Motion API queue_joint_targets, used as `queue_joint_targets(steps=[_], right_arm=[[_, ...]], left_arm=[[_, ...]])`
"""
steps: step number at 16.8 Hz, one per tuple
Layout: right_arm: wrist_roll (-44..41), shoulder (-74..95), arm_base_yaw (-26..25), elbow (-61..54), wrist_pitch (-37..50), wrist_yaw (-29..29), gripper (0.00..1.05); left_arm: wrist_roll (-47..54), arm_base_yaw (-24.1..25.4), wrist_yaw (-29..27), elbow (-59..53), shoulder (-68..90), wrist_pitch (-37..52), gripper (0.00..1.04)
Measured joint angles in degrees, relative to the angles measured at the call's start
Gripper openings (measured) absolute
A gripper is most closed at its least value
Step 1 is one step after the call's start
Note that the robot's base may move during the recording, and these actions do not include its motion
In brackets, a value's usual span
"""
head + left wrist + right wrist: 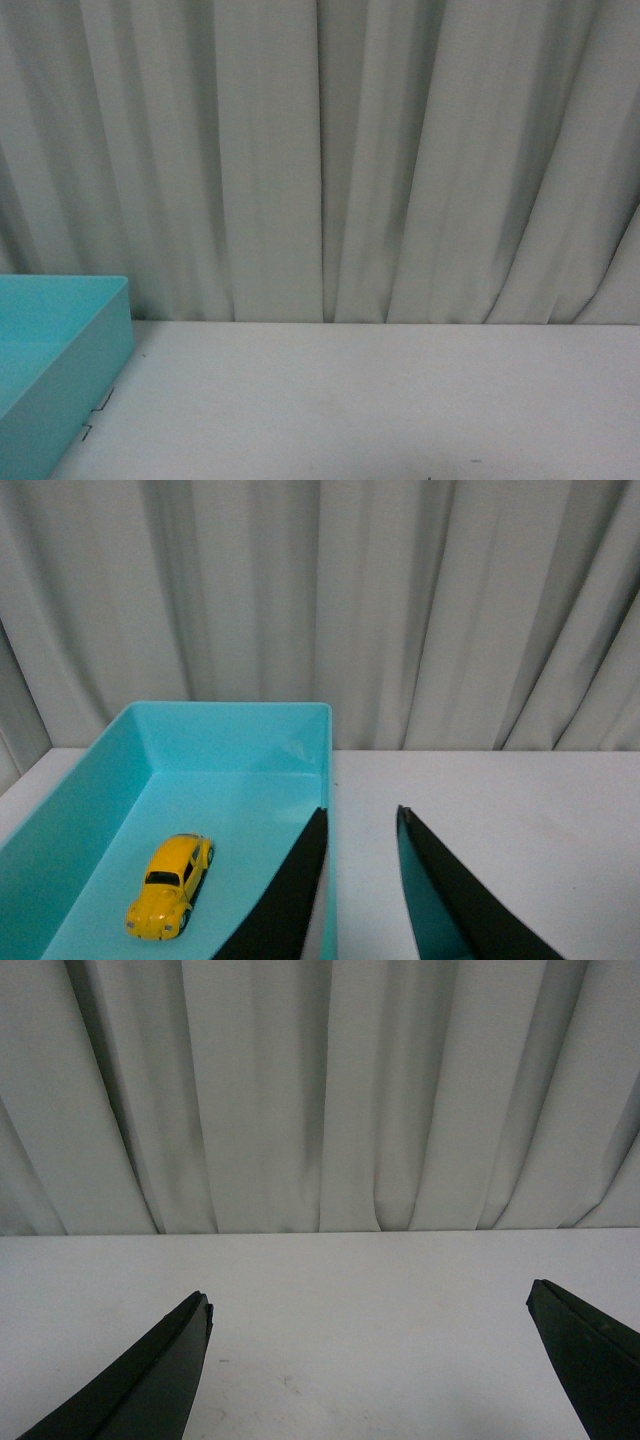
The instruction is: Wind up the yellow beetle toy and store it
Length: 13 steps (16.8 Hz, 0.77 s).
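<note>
One yellow beetle toy [170, 884] sits inside one turquoise bin [230, 742]; left gripper [362, 815] and right gripper [370, 1305] both spread, empty.

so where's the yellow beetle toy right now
In the left wrist view, the yellow beetle toy sits on the floor of the turquoise bin, beside the left pincer, which holds nothing. The front view shows only the bin's corner.

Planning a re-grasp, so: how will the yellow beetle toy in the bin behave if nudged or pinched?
The yellow beetle toy sits on its wheels on the teal bin floor, so a nudge along its length would probably roll it. Its glossy, rounded body looks rigid but likely slippery in a pinch. It looks small, so probably light.
</note>
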Motion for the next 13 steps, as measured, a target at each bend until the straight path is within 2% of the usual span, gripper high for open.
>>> queue_joint_targets(steps=[1,3,9,10,13], right_arm=[[0.02,0.0,0.0,0.0,0.0,0.0,0.98],[0.0,0.0,0.0,0.0,0.0,0.0,0.98],[0.0,0.0,0.0,0.0,0.0,0.0,0.98],[0.0,0.0,0.0,0.0,0.0,0.02,0.98],[0.02,0.0,0.0,0.0,0.0,0.02,0.98]], left_arm=[[0.0,0.0,0.0,0.0,0.0,0.0,0.37],[0.0,0.0,0.0,0.0,0.0,0.02,0.54],[0.0,0.0,0.0,0.0,0.02,0.0,0.68],[0.0,0.0,0.0,0.0,0.02,0.02,0.73],[0.0,0.0,0.0,0.0,0.02,0.0,0.98]])
